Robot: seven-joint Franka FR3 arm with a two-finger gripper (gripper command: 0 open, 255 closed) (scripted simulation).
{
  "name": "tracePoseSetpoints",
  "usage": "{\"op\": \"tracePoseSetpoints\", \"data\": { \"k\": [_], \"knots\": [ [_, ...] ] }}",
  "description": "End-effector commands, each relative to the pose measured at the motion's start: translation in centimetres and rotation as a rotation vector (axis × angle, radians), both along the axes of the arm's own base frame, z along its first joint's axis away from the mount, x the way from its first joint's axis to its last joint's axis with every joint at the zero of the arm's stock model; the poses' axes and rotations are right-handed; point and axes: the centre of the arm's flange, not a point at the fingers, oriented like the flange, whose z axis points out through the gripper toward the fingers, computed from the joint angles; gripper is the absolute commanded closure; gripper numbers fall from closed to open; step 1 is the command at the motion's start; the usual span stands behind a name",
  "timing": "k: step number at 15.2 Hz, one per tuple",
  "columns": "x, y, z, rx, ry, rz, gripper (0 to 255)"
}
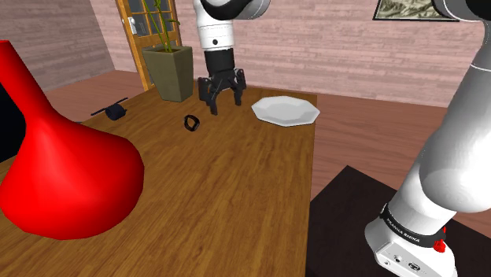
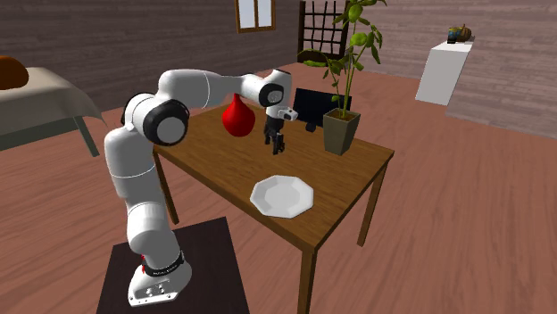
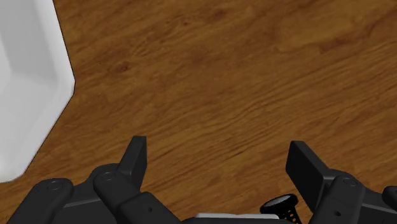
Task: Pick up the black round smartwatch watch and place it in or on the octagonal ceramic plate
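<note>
The black round smartwatch (image 1: 192, 123) lies on the wooden table (image 1: 236, 189), a short way to the shoulder view's left of the gripper. My black gripper (image 1: 223, 99) hangs open above the tabletop between the watch and the white octagonal plate (image 1: 285, 110), and it holds nothing. In the wrist view the fingers (image 3: 135, 160) stand wide apart over bare wood. There a bit of the watch (image 3: 280, 205) peeks out by the base of one finger, and the plate's edge (image 3: 25, 83) shows beyond the other. The second exterior view has the gripper (image 2: 276, 143) behind the plate (image 2: 282, 194).
A big red vase (image 1: 55, 157) stands at the near left of the shoulder view. A square planter (image 1: 169, 72) with a green plant sits at the table's far edge. A small dark object (image 1: 116, 112) lies left of the watch. The stand (image 1: 354, 228) is at lower right.
</note>
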Motion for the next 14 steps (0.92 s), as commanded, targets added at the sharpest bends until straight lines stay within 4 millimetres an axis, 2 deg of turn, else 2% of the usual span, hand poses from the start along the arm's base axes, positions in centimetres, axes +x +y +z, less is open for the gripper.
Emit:
{"op": "tracePoseSetpoints", "data": {
  "k": [1, 8, 9, 14],
  "knots": [
    [1.9, 1.6, -0.6, 0.008, 0.000, -0.010, 0],
    [8.5, 7.4, -2.0, 0.036, 0.000, -0.038, 0],
    [8.5, 7.5, -2.0, 0.036, 0.000, -0.038, 0],
    [8.1, 7.6, -4.6, 0.036, 0.000, -0.038, 0]
  ]
}}
